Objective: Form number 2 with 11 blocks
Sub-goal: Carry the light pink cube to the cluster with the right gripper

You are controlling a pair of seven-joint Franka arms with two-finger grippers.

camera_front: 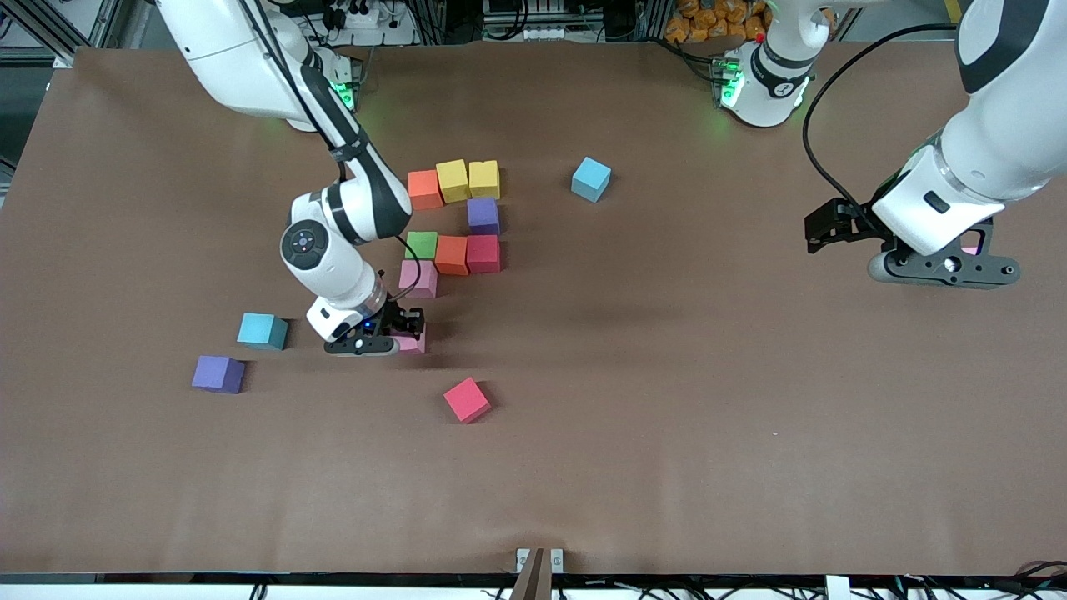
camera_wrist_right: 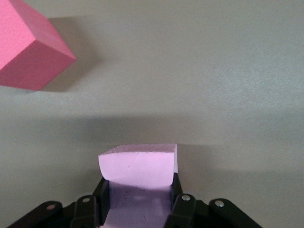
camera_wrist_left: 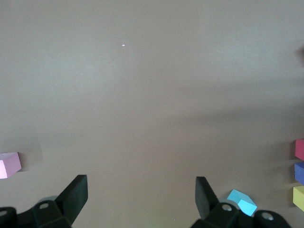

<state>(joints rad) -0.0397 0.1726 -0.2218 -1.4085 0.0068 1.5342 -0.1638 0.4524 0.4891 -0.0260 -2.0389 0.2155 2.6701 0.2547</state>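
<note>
one pink block (camera_wrist_right: 137,168) sits clamped between the right tool (camera_wrist_right: 137,199) fingers

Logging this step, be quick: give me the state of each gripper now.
Left gripper: open, holding nothing, waiting over bare table at the left arm's end.
Right gripper: shut on a pink block, low over the table near the partly built number 2.

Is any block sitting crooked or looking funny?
Yes. The loose red block, nearer the camera than the half-built number 2, sits turned at an angle. The pink block in the shut right gripper looks squeezed.
</note>
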